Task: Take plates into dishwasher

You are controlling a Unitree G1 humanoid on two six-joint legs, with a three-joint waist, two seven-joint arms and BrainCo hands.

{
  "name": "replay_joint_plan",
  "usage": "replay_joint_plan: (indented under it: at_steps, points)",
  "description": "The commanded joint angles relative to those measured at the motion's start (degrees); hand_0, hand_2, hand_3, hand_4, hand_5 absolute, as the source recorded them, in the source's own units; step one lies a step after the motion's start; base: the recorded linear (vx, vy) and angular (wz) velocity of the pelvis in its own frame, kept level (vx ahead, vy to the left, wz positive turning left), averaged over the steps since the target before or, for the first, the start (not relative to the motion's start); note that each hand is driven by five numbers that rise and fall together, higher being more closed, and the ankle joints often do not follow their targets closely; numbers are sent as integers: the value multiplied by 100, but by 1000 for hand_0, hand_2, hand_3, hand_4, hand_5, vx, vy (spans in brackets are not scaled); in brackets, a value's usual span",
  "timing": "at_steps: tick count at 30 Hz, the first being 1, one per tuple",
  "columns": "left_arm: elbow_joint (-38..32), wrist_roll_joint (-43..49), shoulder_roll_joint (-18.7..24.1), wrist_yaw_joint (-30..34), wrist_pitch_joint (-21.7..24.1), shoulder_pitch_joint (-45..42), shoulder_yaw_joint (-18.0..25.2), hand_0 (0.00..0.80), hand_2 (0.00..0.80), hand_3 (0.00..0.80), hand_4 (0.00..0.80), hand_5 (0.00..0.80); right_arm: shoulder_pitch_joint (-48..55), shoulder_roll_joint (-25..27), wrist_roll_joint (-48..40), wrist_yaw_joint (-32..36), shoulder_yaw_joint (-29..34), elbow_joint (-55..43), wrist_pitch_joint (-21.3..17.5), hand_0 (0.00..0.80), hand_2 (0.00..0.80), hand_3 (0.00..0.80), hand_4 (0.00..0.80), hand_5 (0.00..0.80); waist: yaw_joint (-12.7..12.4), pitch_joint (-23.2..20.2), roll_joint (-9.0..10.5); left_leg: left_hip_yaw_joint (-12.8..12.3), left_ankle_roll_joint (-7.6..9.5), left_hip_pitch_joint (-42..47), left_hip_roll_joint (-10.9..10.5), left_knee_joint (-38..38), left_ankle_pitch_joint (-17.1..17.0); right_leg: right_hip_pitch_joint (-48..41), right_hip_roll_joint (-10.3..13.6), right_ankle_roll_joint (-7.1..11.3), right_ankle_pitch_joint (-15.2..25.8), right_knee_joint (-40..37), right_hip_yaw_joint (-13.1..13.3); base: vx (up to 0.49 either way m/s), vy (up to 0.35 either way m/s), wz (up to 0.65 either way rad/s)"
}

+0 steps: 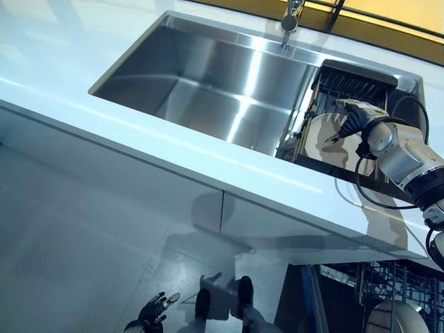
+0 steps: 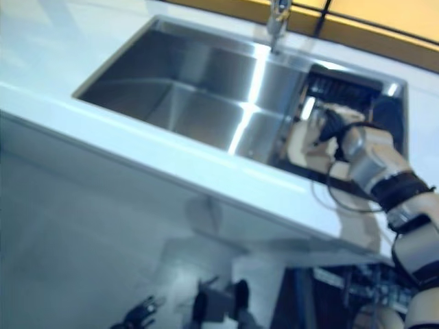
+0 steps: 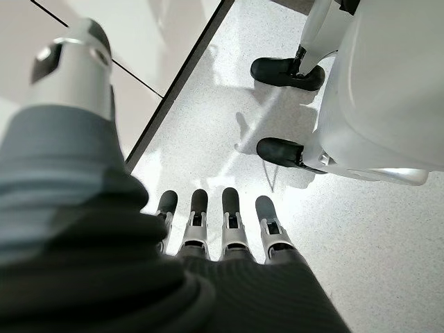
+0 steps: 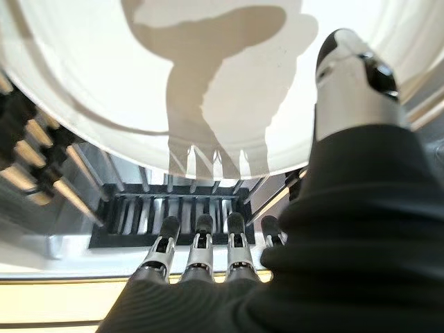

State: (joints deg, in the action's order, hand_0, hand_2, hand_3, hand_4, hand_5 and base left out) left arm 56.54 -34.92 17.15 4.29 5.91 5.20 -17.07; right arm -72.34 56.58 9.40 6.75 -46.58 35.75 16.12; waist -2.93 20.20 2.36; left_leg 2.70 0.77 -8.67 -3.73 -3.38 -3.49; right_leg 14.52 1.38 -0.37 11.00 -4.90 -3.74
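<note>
Dishwasher rack (image 1: 388, 291) sits nearest, below the countertop (image 1: 208, 163) edge, with one plate (image 1: 395, 320) already standing in its wires. Left hand (image 1: 154, 310) hangs idle low over the floor, fingers straight and relaxed, holding nothing. Beyond the countertop, inside the steel sink (image 1: 208, 90), a black drying rack (image 1: 354, 87) holds a white plate (image 4: 208, 69) on edge, its face toward the right hand (image 1: 350, 121). That hand's fingers (image 4: 201, 253) are extended and spread, thumb (image 4: 354, 76) apart beside the rim, holding nothing, apparently poised to pinch. Faucet (image 1: 291, 17) rises farthest behind the sink.
</note>
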Motion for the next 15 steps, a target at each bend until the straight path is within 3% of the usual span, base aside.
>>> replay_joint_plan:
  at_steps: [1,8,15]
  points:
    - [-188,-312,188,158,148,83,-202,0,0,0,0,0,-1040,269,392,14,-556,156,-31,0,0,0,0,0,-195,233,-62,76,-187,-367,214,-162,-270,-145,155,492,-301,165,-36,-5,-21,3]
    - [-403,-592,269,288,167,42,-241,0,0,0,0,0,-1622,383,725,-120,-1106,428,117,0,0,0,0,0,-245,468,-164,120,-233,-627,189,-162,-410,74,167,510,-221,136,-136,-28,-24,0]
    - [-573,-789,372,362,111,10,-301,0,0,0,0,0,-2382,503,1460,175,-2008,623,-148,0,0,0,0,0,-291,527,-216,183,-254,-785,167,-162,-509,204,184,525,-189,136,-251,-23,-13,2]
